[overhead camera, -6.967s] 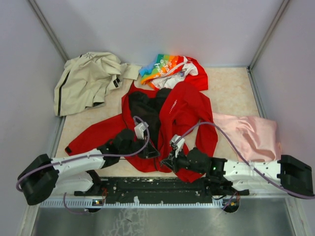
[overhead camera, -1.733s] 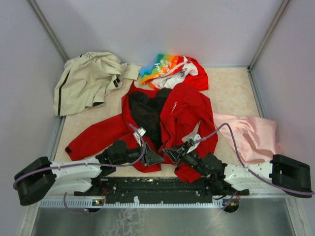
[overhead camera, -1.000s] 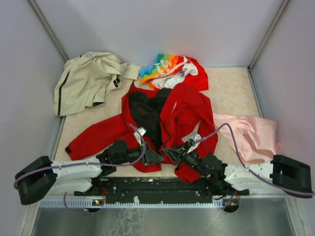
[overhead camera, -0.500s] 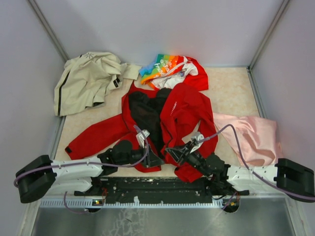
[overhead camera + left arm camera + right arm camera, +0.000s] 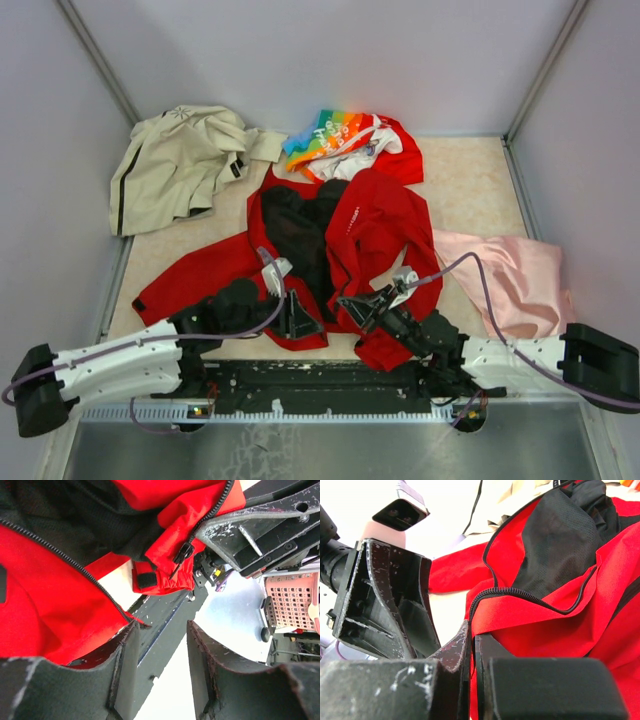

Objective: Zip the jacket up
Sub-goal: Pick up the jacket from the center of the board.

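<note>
The jacket (image 5: 375, 225) lies open, lining up, on the beige table (image 5: 470, 190). The left gripper (image 5: 295, 315) is at its near hem and the right gripper (image 5: 362, 305) is on the facing front edge. Beyond the jacket lie a beige jacket (image 5: 180, 160) and a rainbow garment (image 5: 335, 135), with grey walls all round.

Left wrist: the fingers (image 5: 125, 650) stand apart, the jacket's hem at one tip and the zipper pull (image 5: 182, 555) beyond.

Right wrist: the fingers (image 5: 462, 637) are pinched together on the jacket's zipper edge (image 5: 520, 594).
</note>
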{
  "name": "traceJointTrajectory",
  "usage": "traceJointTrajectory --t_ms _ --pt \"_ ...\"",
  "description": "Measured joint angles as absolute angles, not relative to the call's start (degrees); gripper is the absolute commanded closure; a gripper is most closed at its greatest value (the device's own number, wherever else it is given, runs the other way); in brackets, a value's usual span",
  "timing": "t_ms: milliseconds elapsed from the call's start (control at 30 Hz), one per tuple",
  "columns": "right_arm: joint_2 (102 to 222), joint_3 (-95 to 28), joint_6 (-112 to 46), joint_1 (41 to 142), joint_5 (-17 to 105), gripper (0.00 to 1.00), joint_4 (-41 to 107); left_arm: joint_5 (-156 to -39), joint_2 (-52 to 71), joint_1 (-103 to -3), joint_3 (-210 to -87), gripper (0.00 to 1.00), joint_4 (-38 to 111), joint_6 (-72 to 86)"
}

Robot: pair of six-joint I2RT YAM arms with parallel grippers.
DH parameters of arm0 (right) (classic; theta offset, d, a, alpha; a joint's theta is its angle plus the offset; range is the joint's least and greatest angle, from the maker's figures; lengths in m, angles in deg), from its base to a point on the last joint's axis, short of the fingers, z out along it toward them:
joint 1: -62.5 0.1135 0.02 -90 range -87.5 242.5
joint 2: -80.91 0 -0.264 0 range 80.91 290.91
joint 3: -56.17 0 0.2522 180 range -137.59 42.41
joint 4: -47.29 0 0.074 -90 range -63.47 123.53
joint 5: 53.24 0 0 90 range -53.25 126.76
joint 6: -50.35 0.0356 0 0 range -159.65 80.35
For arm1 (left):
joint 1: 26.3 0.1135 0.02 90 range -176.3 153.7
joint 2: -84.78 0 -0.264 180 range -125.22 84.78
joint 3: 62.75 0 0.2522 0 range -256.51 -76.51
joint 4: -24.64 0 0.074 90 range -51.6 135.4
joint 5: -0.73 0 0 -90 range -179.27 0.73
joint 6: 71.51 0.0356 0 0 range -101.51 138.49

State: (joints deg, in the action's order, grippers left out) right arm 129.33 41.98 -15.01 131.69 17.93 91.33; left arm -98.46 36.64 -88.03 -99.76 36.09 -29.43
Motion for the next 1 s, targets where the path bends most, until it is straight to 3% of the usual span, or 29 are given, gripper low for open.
traceJointTrajectory --t_ms 367,1000 --pt "129.3 42.0 -14.9 131.7 17.7 1.00 91.0 -92.1 42.7 -88.0 -99.9 0.40 49.8 -29.6" --pt "128.2 42.0 -14.3 131.7 17.4 1.00 90.4 -91.7 16.3 -88.0 -104.9 0.37 39.9 -26.9"
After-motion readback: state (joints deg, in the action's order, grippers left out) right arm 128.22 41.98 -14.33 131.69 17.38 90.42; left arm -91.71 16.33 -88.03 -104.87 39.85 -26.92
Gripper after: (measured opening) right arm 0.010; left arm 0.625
